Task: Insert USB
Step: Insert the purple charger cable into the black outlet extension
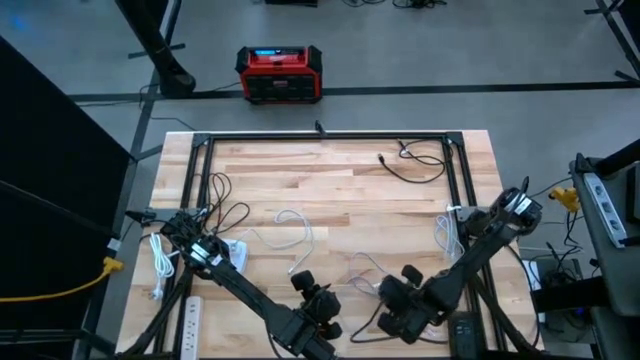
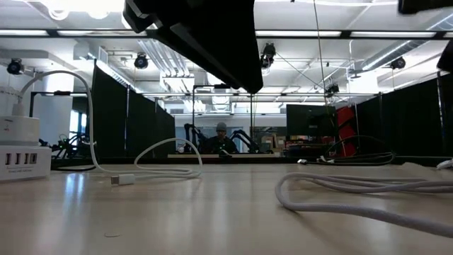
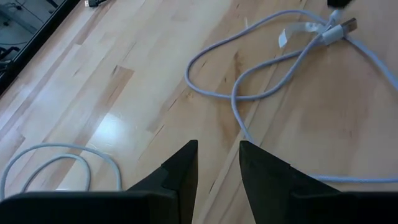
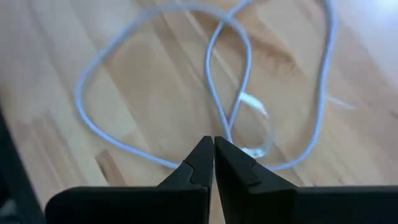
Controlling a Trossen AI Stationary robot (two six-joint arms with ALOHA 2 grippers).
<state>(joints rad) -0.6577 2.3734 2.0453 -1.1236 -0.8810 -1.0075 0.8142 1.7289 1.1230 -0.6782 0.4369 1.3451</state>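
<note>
Cable [image 4: 217,93]: thin white loops | right fingers [image 4: 202,163] pinched together | left fingers [image 3: 186,171] narrowly parted, empty

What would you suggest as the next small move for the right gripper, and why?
Probably reopen the right gripper and lower it onto the white cable. Its jaws are shut with nothing between them, and the cable loop lies on the table just beyond the tips. The left gripper waits slightly open above the wood.
</note>
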